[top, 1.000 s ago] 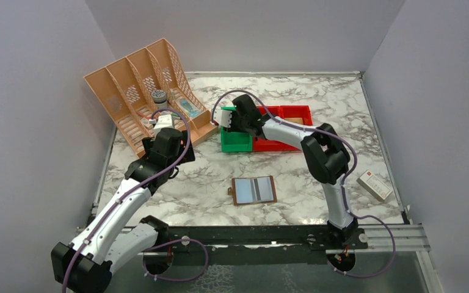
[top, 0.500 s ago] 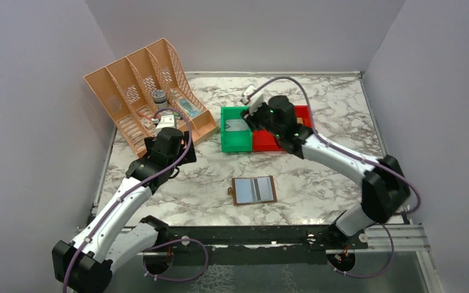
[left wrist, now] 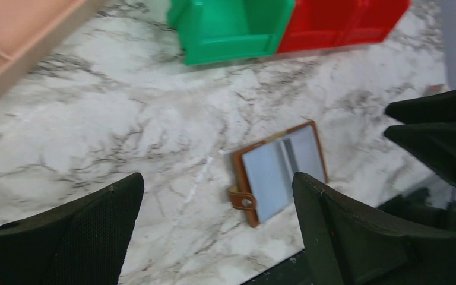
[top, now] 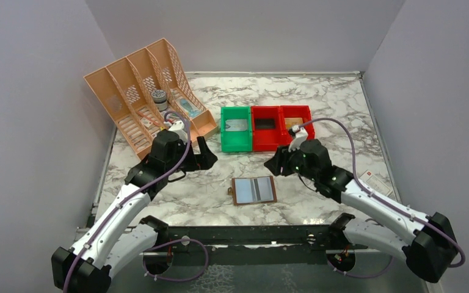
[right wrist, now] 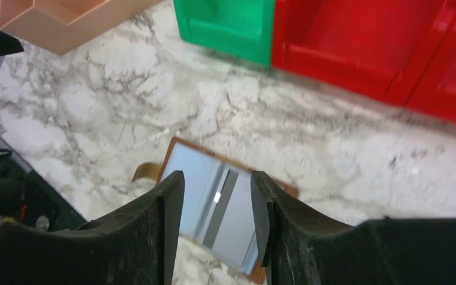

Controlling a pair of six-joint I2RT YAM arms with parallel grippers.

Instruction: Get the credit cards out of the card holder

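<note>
Ideally, the holder [top: 254, 190], lying open on the desk [top: 317, 110] near its front edge with cards [top: 244, 191] inside, is to be pinned by the spread, empty left gripper [left wrist: 217, 178] while a card edge is nipped by the parted, empty right gripper [right wrist: 217, 175].

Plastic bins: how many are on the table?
3, side by side at the back: green bin on the left, red bin in the middle, second red bin on the right. None seems hidden.
</note>
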